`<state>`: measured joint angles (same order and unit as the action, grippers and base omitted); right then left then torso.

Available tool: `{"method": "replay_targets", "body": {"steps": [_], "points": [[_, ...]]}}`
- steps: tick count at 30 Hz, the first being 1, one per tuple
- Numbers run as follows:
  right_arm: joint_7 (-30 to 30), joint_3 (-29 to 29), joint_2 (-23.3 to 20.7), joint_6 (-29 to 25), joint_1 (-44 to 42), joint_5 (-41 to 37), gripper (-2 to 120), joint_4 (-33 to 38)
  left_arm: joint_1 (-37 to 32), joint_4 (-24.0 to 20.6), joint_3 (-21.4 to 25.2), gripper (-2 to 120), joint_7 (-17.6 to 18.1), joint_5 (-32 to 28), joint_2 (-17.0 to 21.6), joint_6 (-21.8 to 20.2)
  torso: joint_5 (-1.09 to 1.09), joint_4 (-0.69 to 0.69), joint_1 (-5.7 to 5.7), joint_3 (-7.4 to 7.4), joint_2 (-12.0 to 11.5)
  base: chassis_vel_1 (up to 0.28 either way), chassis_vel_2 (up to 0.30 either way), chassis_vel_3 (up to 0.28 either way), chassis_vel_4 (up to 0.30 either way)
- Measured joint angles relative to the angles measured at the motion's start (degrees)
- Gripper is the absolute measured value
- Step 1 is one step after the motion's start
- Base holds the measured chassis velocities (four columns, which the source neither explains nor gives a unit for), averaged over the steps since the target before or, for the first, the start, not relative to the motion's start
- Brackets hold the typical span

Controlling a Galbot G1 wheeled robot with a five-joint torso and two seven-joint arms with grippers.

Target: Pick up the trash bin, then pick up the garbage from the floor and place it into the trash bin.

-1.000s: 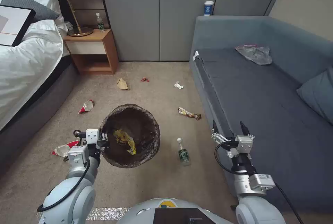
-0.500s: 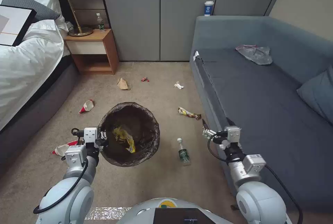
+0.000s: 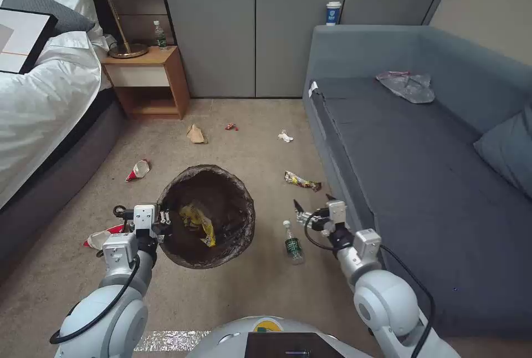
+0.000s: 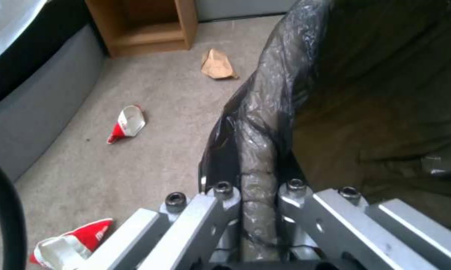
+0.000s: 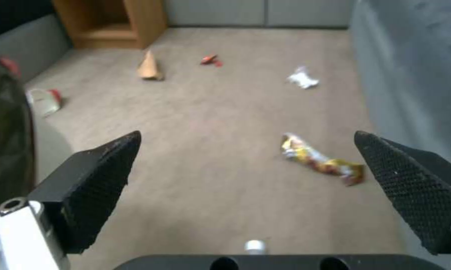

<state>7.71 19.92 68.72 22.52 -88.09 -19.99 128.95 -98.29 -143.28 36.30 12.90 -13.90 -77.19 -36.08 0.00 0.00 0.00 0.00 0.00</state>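
Nearest the robot, the left gripper (image 3: 164, 224) is clamped on the near-left rim of the trash bin (image 3: 244, 219), its fingers (image 4: 224, 195) pinching the folded dark liner on both sides; the bin hangs above the carpet, mouth tilted up toward the head camera, with a yellow snack wrapper (image 3: 200, 224) lying inside. Just left of that arm a crushed red-and-white paper cup (image 3: 102, 238) lies on the carpet (image 3: 249, 286). To the right, the right gripper (image 3: 313, 206) hovers well above the floor beside the sofa front, its black fingers (image 5: 105, 165) spread wide apart and holding nothing. The small clear green-labelled bottle (image 3: 292, 244) lies on the carpet directly beneath and just left of it, between the bin and the grey sofa (image 3: 421, 180). A little farther on, a yellow-and-dark wrapper (image 3: 302, 181) rests near the sofa's base. A second red-and-white paper cup (image 3: 138, 170) lies left of the bin, towards the bed (image 3: 39, 103). Beyond these sit a brown paper bag (image 3: 195, 134), a small red scrap (image 3: 231, 126) and a white tissue (image 3: 285, 136), well apart from one another, before the wooden nightstand (image 3: 149, 78) and the grey cabinet doors (image 3: 255, 25).
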Motion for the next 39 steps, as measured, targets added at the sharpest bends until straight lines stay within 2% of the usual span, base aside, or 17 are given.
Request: {"method": "replay_targets", "body": {"steps": [2, 6, 16, 22, 28, 39], "points": [[1.0, -2.1, -2.5, 1.4, 3.2, -4.1, 100, -2.8, -0.1, 0.0, 0.2, 2, 0.0, -0.1, 0.1, 0.0, 0.0, 0.0, 0.0, 0.0, 0.0, 0.0, 0.0, 0.0, 0.0], [1.6, -3.5, -4.6, 2.5, 6.2, -8.4, 100, -6.2, -0.3, 0.0, 0.3, 2, 0.0, -0.1, 0.0, -0.1, 0.0, 0.0, 0.0, 0.0, 0.0, 0.0, 0.0, 0.0, 0.0], [1.8, -5.0, -5.7, 4.1, 10.2, -14.0, 100, -14.6, -0.3, 0.0, 0.2, 2, 0.1, -0.1, -0.3, -0.1, 0.0, -0.01, 0.0, 0.0, 0.0, 0.0, 0.0, 0.0, 0.0], [1.1, -6.2, -4.7, 4.3, 13.1, -15.0, 100, -21.3, -0.3, 0.0, 0.2, 2, 0.1, -0.1, -0.4, -0.2, 0.0, 0.0, 0.0, 0.0, 0.0, 0.0, 0.0, 0.0, 0.0], [0.4, -6.9, -3.3, 4.7, 14.6, -15.7, 100, -24.1, -0.2, 0.0, 0.1, 2, 0.1, 0.0, -0.5, -0.2, 0.0, 0.0, 0.0, 0.0, 0.0, 0.0, 0.0, 0.0, 0.0], [1.5, -10.1, 1.3, 5.7, 19.3, -17.6, 100, -33.1, -0.2, 0.0, 0.1, 2, 0.1, 0.0, -0.6, -0.3, -0.01, 0.0, 0.0, 0.0, 0.0, 0.0, 0.0, 0.0, 0.0]]}}
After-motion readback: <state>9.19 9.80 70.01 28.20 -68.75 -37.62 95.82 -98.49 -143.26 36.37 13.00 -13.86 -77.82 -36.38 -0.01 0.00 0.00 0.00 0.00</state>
